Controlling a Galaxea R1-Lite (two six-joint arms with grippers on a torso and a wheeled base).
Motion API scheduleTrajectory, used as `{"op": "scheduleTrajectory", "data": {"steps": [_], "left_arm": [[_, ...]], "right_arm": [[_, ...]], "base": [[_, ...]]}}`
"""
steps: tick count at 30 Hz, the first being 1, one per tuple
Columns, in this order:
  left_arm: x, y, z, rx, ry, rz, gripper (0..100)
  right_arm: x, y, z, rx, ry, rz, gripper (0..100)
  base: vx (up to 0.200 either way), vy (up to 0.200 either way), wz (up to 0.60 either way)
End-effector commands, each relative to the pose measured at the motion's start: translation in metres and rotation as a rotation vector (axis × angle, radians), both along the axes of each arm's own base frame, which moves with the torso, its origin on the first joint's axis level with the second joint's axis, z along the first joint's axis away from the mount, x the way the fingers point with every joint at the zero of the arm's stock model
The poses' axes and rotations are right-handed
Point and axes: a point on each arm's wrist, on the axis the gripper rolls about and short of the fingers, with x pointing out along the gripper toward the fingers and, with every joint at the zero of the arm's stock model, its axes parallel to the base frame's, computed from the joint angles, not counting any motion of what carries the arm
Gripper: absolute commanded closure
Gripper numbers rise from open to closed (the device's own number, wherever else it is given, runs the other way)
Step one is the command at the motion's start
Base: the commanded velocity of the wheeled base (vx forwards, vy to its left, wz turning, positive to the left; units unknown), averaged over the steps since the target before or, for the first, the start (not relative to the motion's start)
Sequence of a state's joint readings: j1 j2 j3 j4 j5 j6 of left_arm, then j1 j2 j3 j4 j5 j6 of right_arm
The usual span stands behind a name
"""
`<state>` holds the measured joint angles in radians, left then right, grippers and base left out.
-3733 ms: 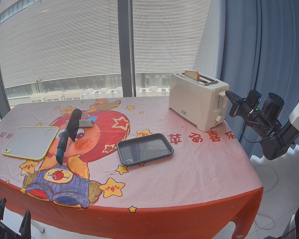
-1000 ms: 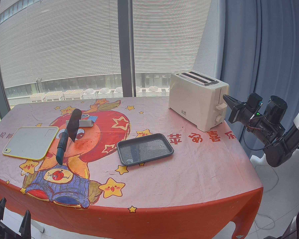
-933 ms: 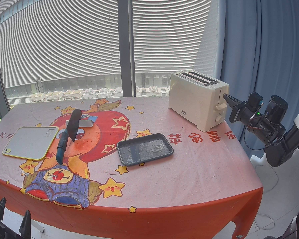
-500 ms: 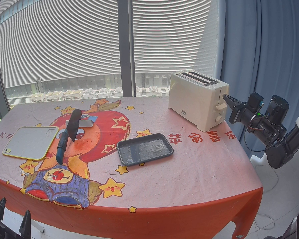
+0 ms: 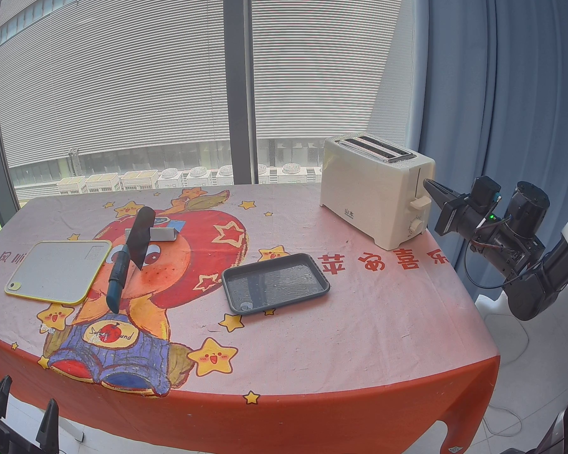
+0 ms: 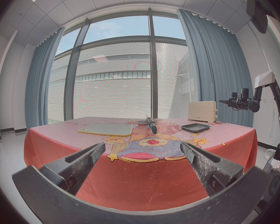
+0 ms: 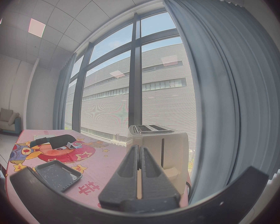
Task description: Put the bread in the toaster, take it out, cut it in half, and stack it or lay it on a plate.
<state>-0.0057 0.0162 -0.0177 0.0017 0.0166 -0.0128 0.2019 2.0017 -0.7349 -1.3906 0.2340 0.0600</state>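
Note:
The cream toaster (image 5: 372, 190) stands at the table's far right, its side lever (image 5: 420, 202) pushed down. No bread rises above its slots (image 5: 377, 147). My right gripper (image 5: 428, 186) is shut with nothing in it, its tip just above and beside the lever; in the right wrist view its fingers (image 7: 139, 162) are pressed together before the toaster (image 7: 165, 147). My left gripper (image 6: 141, 153) is open, low off the table's near left corner, its fingertips (image 5: 48, 411) poking up there. A dark grey tray (image 5: 274, 282) lies mid-table.
A yellow-rimmed cutting board (image 5: 58, 270) lies at the left, with a black knife (image 5: 127, 253) propped on a small grey rest (image 5: 158, 233) beside it. Blue curtains (image 5: 505, 83) hang close behind the right arm. A window runs along the table's far edge.
3.7 s ago a slice of bread stuck up from the toaster and the lever was up; now the lever is down and the slice has sunk inside. Over the last second the right gripper barely shifted.

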Motion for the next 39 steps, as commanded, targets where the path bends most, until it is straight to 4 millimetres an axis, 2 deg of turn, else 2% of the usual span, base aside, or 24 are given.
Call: {"op": "scheduleTrajectory", "data": {"steps": [1,32,39], "left_arm": [[0.0004,0.0000,-0.0051,0.001,0.006,0.000,0],[0.0004,0.0000,-0.0051,-0.001,0.006,0.000,0],[0.0004,0.0000,-0.0050,0.001,0.004,0.000,0]], "right_arm": [[-0.0004,-0.0004,0.0012,0.001,-0.005,0.001,100],[-0.0021,-0.0008,0.0013,0.004,-0.019,0.000,100],[-0.0048,-0.0013,-0.0041,-0.003,0.008,-0.001,100]], "base": [[0.000,0.000,0.00],[0.000,0.000,0.00],[0.000,0.000,0.00]]}}
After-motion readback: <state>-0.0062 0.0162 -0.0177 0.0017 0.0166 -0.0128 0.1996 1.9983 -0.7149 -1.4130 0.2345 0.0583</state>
